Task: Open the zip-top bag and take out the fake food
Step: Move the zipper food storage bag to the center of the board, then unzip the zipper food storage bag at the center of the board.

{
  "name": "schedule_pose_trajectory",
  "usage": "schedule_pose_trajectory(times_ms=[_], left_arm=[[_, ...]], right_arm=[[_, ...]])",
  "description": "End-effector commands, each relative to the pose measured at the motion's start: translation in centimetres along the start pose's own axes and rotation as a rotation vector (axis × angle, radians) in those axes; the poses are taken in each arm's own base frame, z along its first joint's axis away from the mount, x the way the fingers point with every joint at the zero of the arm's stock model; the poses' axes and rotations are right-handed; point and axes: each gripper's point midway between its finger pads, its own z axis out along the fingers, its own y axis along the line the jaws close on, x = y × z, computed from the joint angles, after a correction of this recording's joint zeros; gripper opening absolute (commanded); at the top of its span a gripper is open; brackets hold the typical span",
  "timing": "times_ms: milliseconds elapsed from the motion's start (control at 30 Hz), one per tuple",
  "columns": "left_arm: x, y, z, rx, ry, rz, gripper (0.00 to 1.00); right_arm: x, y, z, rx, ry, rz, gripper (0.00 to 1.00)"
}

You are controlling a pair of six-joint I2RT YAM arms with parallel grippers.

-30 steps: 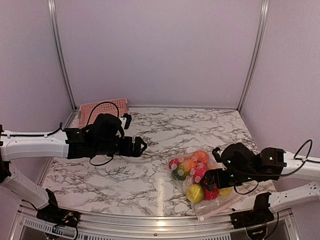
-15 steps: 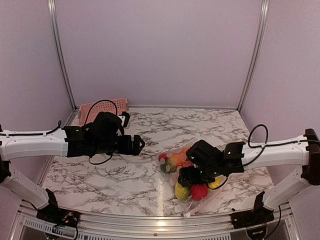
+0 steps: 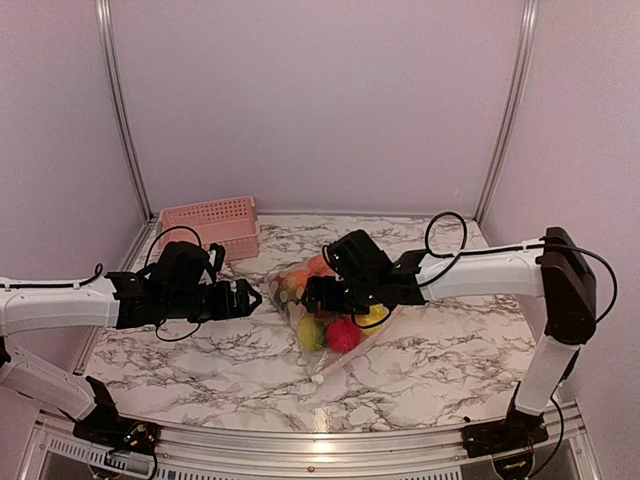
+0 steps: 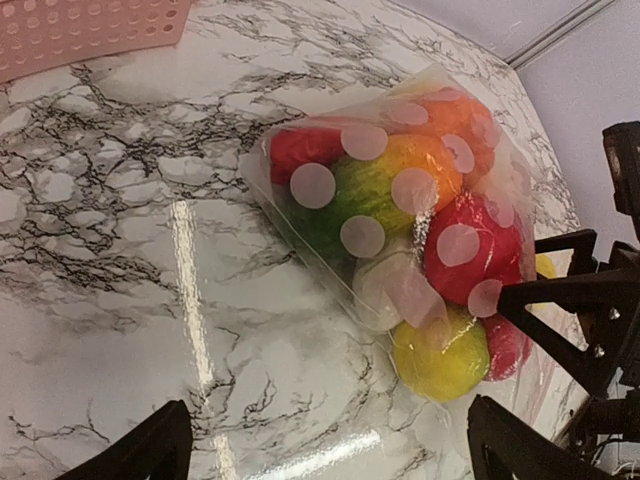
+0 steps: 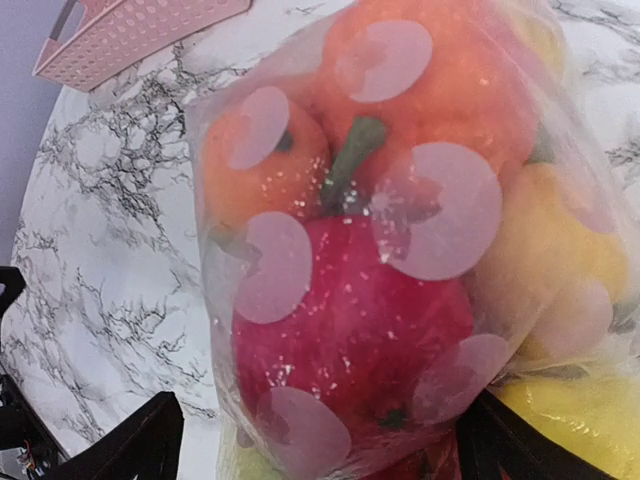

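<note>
The clear zip-top bag [image 3: 300, 285] with pale round dots lies shut on the marble table, full of fake food [image 3: 343, 335]. The left wrist view shows red, green, orange, cream and yellow-green pieces inside the bag [image 4: 400, 200]. My right gripper [image 3: 322, 297] is open, its fingers [image 4: 560, 300] set wide on either side of the bag's bulge; its wrist view is filled by the bag [image 5: 380, 250] and a red fruit [image 5: 350, 330]. My left gripper [image 3: 245, 297] is open and empty, low over the table just left of the bag.
A pink slatted basket [image 3: 210, 222] stands at the back left by the wall, also in the left wrist view [image 4: 80, 30] and the right wrist view [image 5: 130, 25]. Metal frame posts rise at the back corners.
My right arm has swept from the front right to the table's middle, bringing the bag with it. My left gripper has drawn back left and lowered slightly.
</note>
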Motion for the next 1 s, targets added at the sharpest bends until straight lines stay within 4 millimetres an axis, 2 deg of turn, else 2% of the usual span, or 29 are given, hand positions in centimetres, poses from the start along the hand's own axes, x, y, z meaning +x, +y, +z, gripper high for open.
schedule_pose_trajectory(times_ms=[0, 200, 367, 500, 633, 767, 967], left_arm=[[1.1, -3.0, 0.1, 0.200, 0.041, -0.100, 0.99], [3.9, -4.8, 1.1, 0.350, 0.109, -0.189, 0.91], [7.1, -7.0, 2.2, 0.416, 0.185, -0.220, 0.84], [9.1, -8.3, 2.6, 0.455, 0.223, -0.266, 0.68], [10.9, -8.8, 3.0, 0.459, 0.239, -0.288, 0.53], [12.7, -10.0, 3.7, 0.483, 0.276, -0.301, 0.49], [14.9, -11.6, 5.1, 0.468, 0.319, -0.313, 0.48]], right_arm=[[-1.9, 2.1, -2.1, -0.054, -0.072, -0.038, 0.92], [-0.3, 0.5, -5.3, -0.033, -0.097, -0.005, 0.91], [2.4, 0.9, -7.0, -0.032, -0.087, -0.001, 0.88], [4.9, 0.8, -8.3, -0.064, -0.072, 0.045, 0.85], [8.2, -0.4, -8.6, -0.111, -0.039, 0.103, 0.80], [10.4, -1.0, -8.8, -0.145, -0.014, 0.143, 0.75], [11.9, -1.5, -9.3, -0.211, -0.002, 0.185, 0.73]])
